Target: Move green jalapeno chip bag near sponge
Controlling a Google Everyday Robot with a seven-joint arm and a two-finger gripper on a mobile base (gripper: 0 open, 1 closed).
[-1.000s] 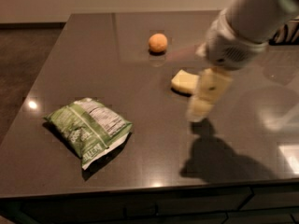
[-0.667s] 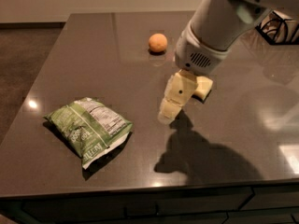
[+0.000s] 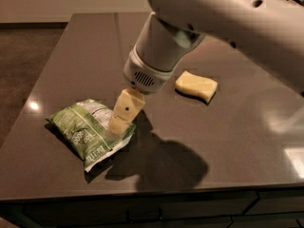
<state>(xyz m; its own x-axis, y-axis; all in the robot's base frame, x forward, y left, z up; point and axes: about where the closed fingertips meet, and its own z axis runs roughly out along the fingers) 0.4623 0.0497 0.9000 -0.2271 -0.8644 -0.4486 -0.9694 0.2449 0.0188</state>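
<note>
My end effector [image 3: 121, 119] sits at the right edge of the green jalapeno chip bag [image 3: 84, 131] — the sponge [image 3: 196, 85] lies far-right; apart or together, I cannot tell

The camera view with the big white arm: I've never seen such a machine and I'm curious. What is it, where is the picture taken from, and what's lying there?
The bulky white robot arm belongs to a robot with more than one arm. At its end sits a tan gripper, the part that pinches things. There is only one picture, from a camera looking down on the dark grey table at a slant. Where the camera is mounted I cannot say.

Two things show on the table. A crinkled light-green chip bag with a white label panel lies near the front left. A pale yellow wavy-edged foam sponge lies further back to the right, well apart from the bag.

The gripper is down at the bag's right edge. The bag lies on the table, and I cannot tell whether it is gripped.
</note>
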